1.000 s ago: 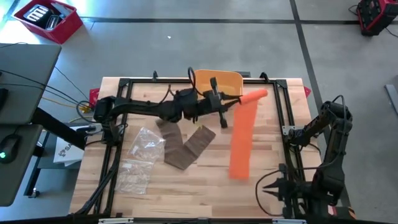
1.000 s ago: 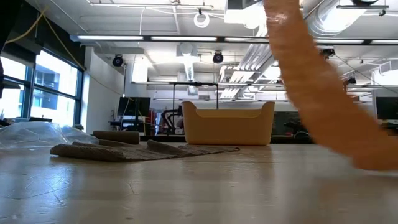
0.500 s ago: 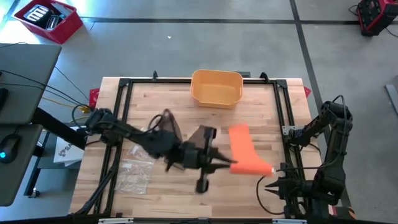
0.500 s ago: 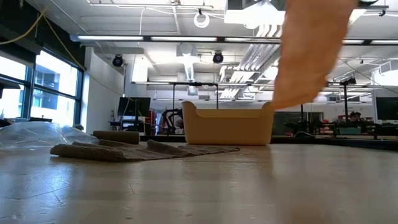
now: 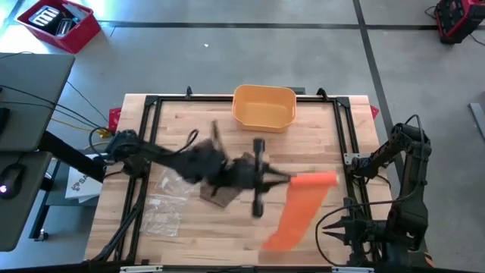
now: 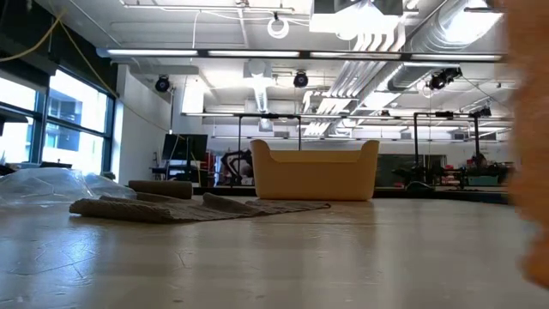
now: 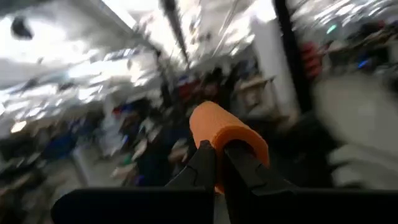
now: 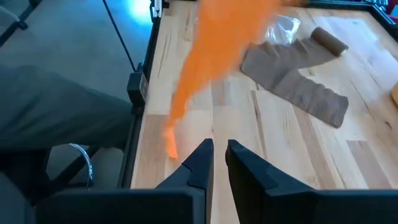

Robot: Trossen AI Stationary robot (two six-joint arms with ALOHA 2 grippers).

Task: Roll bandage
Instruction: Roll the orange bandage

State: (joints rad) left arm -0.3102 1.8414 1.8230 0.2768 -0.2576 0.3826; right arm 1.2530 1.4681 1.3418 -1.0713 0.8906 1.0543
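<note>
An orange bandage [image 5: 292, 216] hangs in the air over the table's near right part. Its rolled end [image 5: 314, 180] is up at my left gripper [image 5: 286, 180], which is shut on it. The loose strip [image 8: 205, 56] trails down toward the near edge, and I cannot tell whether its tip touches the wood. In the low view the orange bandage [image 6: 532, 129] is a blur at the right edge. My right gripper [image 5: 324, 226] waits at the near right corner, shut, with nothing in it [image 8: 219, 155]. My left gripper pinches the orange bandage's rolled end [image 7: 227, 130] between its two fingers [image 7: 205, 165], which come at it about level from the table's left. The roll sticks out past the fingertips, lifted clear. The unrolled strip hangs slack below it.
A brown bandage [image 8: 292, 81], part rolled [image 8: 329, 38], lies flat at mid table, partly under my left arm. A clear plastic bag [image 5: 167, 201] lies to its left. An orange bin [image 5: 264, 106] stands at the far edge. Black frame rails [image 5: 345, 152] border the table.
My left gripper has swung from beside the bin toward the near edge, then to the right and up, carrying the orange roll. The strip has whipped round with it: first hanging toward the near edge, then thrown toward the far side, now trailing toward the near edge again.
</note>
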